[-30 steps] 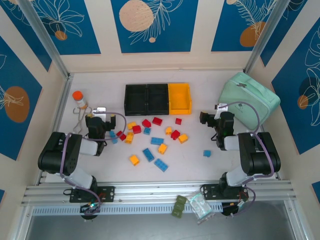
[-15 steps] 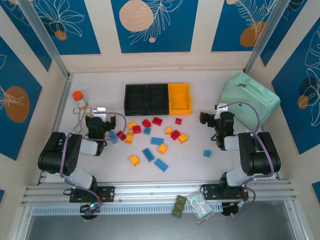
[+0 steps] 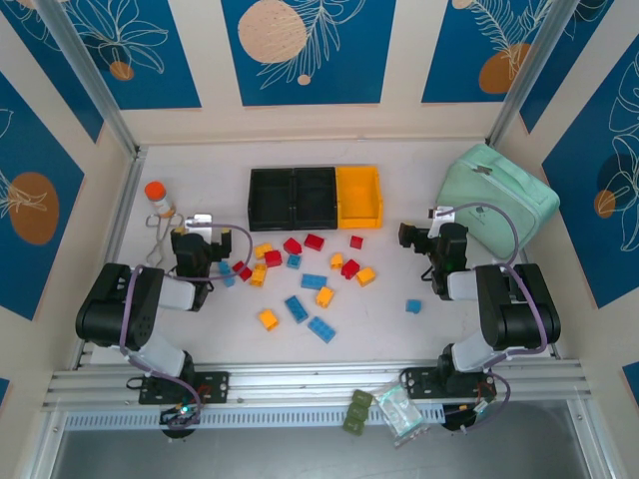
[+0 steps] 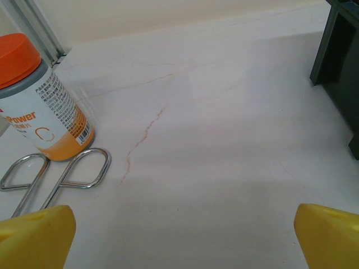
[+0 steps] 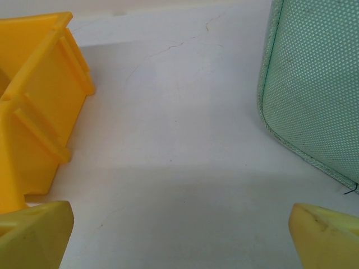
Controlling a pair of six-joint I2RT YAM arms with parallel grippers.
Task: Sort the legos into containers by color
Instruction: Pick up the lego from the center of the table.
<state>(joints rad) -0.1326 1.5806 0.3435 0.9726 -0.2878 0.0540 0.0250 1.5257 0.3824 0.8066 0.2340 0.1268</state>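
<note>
Blue, red and yellow-orange legos lie scattered mid-table, among them a red one, a yellow one and a blue one; another blue lego lies apart to the right. Behind them stand the joined containers: two black bins and a yellow-orange bin. My left gripper rests low at the left of the pile, open over bare table. My right gripper sits at the right, open and holding nothing, between the yellow-orange bin and the case.
An orange-capped bottle and metal scissor handles lie just ahead-left of the left gripper. A black bin's corner is at its right. The mint-green zip case stands at the back right, close beside the right gripper.
</note>
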